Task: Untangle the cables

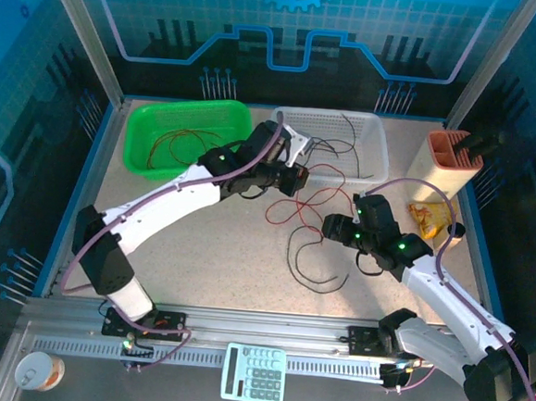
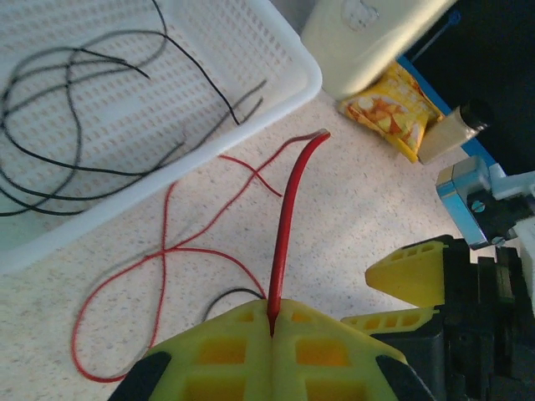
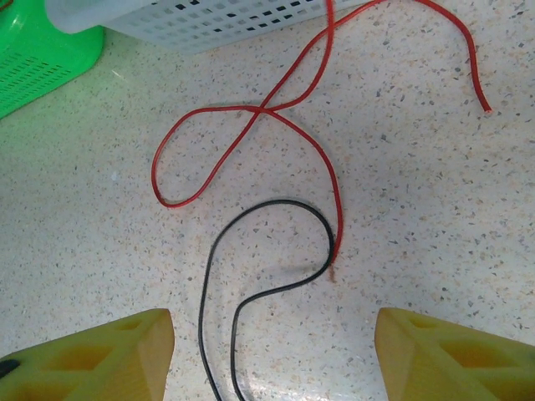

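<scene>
A red cable [image 2: 285,215] rises from between the yellow fingers of my left gripper [image 2: 273,305], which is shut on it near the front wall of the white basket [image 2: 125,200]. In the top view the left gripper [image 1: 298,178] sits at that basket's [image 1: 377,135] near edge. More red cable [image 3: 337,214] loops on the table and crosses a black cable [image 3: 285,201]. My right gripper [image 3: 272,326] hovers open above them with nothing between its fingers; in the top view the right gripper [image 1: 333,229] is right of the tangle [image 1: 302,236]. Black cables [image 2: 201,73] lie in the white basket.
A green basket [image 1: 139,125] with red cables stands at the back left. A beige container [image 1: 446,159] and a yellow snack packet [image 1: 427,218] are at the right. A calculator [image 1: 254,373] lies on the front rail. The right gripper's fingers [image 2: 414,271] are close beside my left one.
</scene>
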Robot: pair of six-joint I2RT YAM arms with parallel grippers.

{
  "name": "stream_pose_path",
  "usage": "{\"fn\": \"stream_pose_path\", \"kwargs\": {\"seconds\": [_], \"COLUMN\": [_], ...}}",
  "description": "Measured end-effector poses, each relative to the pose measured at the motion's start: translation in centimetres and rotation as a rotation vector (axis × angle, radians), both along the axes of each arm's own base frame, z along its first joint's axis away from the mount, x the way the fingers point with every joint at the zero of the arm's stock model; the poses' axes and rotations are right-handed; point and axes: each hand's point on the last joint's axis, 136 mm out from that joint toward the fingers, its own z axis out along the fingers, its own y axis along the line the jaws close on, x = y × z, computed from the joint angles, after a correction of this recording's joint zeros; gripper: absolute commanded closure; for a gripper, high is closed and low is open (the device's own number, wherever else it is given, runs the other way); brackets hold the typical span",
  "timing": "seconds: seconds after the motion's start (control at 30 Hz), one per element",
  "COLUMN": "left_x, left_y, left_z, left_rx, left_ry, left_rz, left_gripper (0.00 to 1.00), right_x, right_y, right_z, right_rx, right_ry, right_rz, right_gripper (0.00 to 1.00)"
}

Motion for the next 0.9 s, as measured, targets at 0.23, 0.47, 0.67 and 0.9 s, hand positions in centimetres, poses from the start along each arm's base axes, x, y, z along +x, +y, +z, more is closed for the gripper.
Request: {"fn": "stream_pose_path", "kwargs": {"seconds": [0.23,0.47,0.67,0.9], "left_x": [0.8,3.8,4.8,8.1], "left_y": [6.0,16.7,22.4,29.9], "left_z": [5.8,13.9,21.3,19.5], "left_rx": [-0.044,-0.167,-0.218,-0.21], "left_ry": [-0.16,-0.337,-0.497,-0.468], "left_rz": [0.172,0.446,0.576,0.785], "left_gripper": [1.0,1.0,1.0,1.0], "right_x": [0.3,0.5,0.7,1.5], "right_y": [-0.2,-0.6,-0.6,-0.8], "right_z": [0.3,0.4,0.5,1.6], "right_rx": [0.004,-0.001,-0.011,-0.016], "right_ry": [-0.01,-0.017,-0.013,-0.026], "right_rz": [-0.011,-0.017,-0.012,-0.017], "right_gripper": [0.33,0.3,0.3,0.3]}}
